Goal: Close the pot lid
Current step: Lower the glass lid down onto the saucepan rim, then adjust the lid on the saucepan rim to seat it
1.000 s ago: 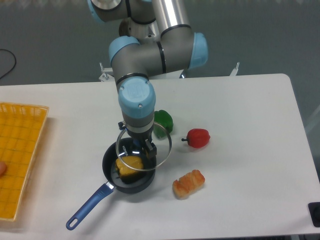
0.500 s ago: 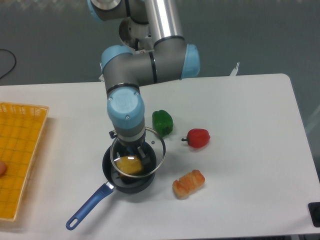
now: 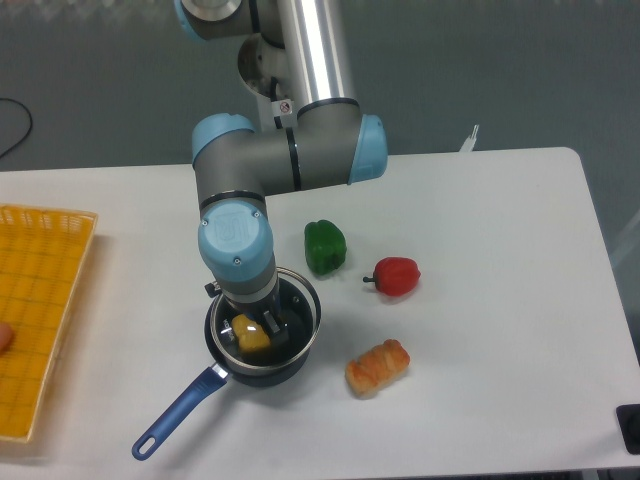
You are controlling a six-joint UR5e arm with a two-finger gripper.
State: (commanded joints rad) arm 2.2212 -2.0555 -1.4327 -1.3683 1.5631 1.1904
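Note:
The dark round pot with a long blue handle sits on the white table, front and centre. A yellow pepper lies inside it. The clear glass lid with its thin metal rim hangs just above the pot's mouth, nearly lined up with it. My gripper points straight down over the pot and is shut on the lid's centre knob, which the wrist hides. The arm's blue-capped wrist covers the pot's far-left rim.
A green pepper sits just behind the pot, a red pepper to its right, and a croissant at the front right. A yellow basket lies along the left edge. A dark object is at the front right corner.
The arm has carried the lid left and down, from above the pot's right side to almost level with its rim, centred over it.

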